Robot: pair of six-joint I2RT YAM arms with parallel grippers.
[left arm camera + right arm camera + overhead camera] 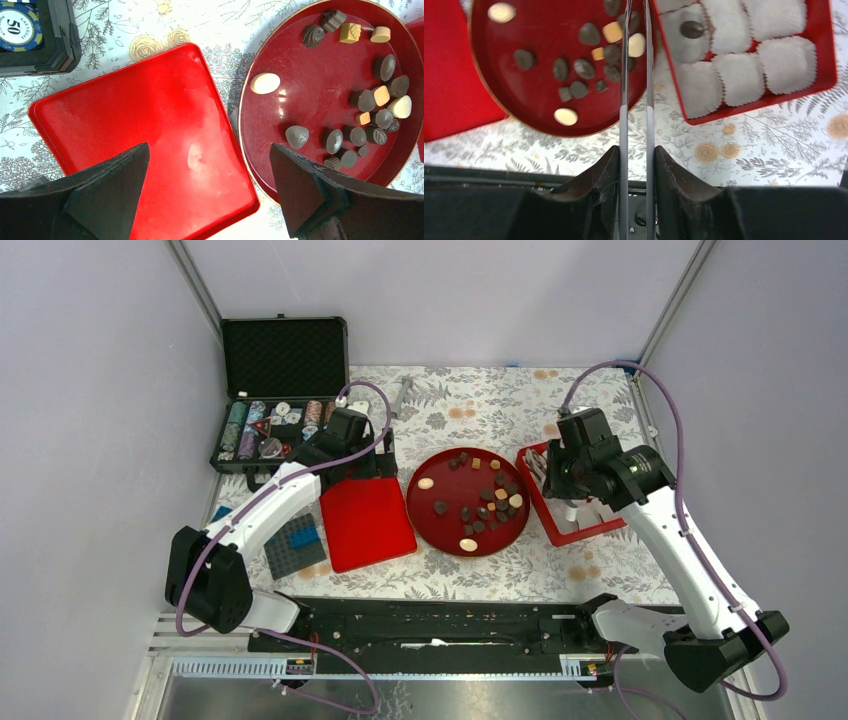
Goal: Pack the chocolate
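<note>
Two robot arms, bolted at the near edge of the table, are reaching out over a flower-patterned cloth (600, 570). The left arm (270, 505) is stretching toward the middle and the right arm (690, 540) is bending in from the right.

At the far left a black poker chip case (283, 358) is standing open, its chips (250, 425) lying in rows.

In the middle a round red plate (310, 70) is lying between a square red lid (150, 110) on its left and a red box (825, 55) on its right. White paper cups (786, 65) are lining the box. Near the left arm, dark grey and blue toy bricks (297, 545) are lying just left of the lid.

The left gripper (210, 150) is hanging with its jaws spread wide, holding nothing, above the lid's right edge and the plate's left rim. The right gripper (636, 150) is squeezing a pair of metal tongs (624, 125). The tongs' prongs are running out over the plate's right side, just beside the box, and their tips are lying out of frame.

The chocolate (365, 100) is lying mostly on the plate, dark pieces mixed with a few tan and cream ones, clustered toward its right half. One dark piece (692, 29) is sitting in a paper cup at the box's left side.
</note>
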